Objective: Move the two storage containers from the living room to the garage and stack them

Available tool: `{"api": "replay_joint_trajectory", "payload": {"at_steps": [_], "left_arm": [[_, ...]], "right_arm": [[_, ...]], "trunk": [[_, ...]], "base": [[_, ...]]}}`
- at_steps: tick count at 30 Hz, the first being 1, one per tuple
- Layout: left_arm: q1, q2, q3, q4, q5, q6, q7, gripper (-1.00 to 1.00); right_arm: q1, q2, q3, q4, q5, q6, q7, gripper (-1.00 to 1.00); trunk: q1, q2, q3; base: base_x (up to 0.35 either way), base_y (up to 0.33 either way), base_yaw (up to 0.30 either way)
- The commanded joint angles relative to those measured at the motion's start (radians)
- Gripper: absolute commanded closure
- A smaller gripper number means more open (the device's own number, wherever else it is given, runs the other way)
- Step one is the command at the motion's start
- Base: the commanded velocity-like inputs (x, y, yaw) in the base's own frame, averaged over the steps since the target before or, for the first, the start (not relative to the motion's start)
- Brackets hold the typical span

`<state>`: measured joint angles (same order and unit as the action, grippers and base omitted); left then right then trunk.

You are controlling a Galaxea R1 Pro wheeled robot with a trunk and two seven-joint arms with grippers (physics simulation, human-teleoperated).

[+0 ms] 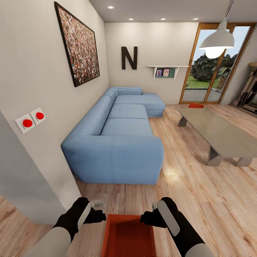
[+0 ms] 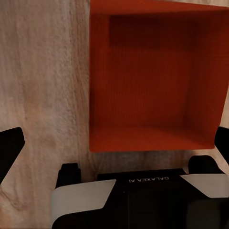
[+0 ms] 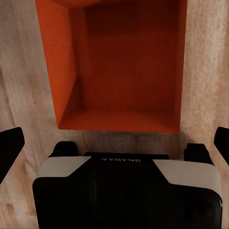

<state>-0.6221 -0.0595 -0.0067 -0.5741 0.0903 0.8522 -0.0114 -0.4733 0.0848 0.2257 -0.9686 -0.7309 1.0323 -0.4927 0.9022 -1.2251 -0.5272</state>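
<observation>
One orange-red storage container (image 1: 128, 237) sits low in the head view, between my two arms, over the light wood planks of the living room floor (image 1: 185, 200). My left gripper (image 1: 100, 216) is at its left wall and my right gripper (image 1: 146, 217) at its right wall, both near the rim. In the left wrist view the container (image 2: 152, 86) shows its ribbed inside, with my left gripper (image 2: 114, 143) open and its fingers spread wide. The right wrist view shows the container (image 3: 124, 67) likewise, my right gripper (image 3: 114, 140) open. A second container (image 1: 195, 105) lies far off by the glass doors.
A blue sectional sofa (image 1: 121, 142) stands ahead on the left. A low grey coffee table (image 1: 217, 134) is ahead on the right, with a strip of wood floor between them. A wall corner (image 1: 43, 178) juts in close at my left. A pendant lamp (image 1: 216, 41) hangs at upper right.
</observation>
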Motion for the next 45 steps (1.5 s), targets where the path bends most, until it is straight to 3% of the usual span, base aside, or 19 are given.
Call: {"api": "replay_joint_trajectory", "payload": {"at_steps": [1,45], "left_arm": [[0.0,0.0,-0.001,-0.001,0.009,0.005,0.004,-1.0],[-0.001,0.0,-0.001,-0.001,0.007,0.004,0.004,-1.0]], "right_arm": [[-0.001,0.0,0.001,-0.001,-0.01,0.002,-0.01,-1.0],[-0.001,0.001,0.001,-0.001,-0.01,0.002,-0.01,-1.0]], "trunk": [[0.004,-0.008,-0.006],[0.173,-0.316,-0.215]], "base": [[0.0,0.0,0.0],[0.0,0.0,0.0]]}}
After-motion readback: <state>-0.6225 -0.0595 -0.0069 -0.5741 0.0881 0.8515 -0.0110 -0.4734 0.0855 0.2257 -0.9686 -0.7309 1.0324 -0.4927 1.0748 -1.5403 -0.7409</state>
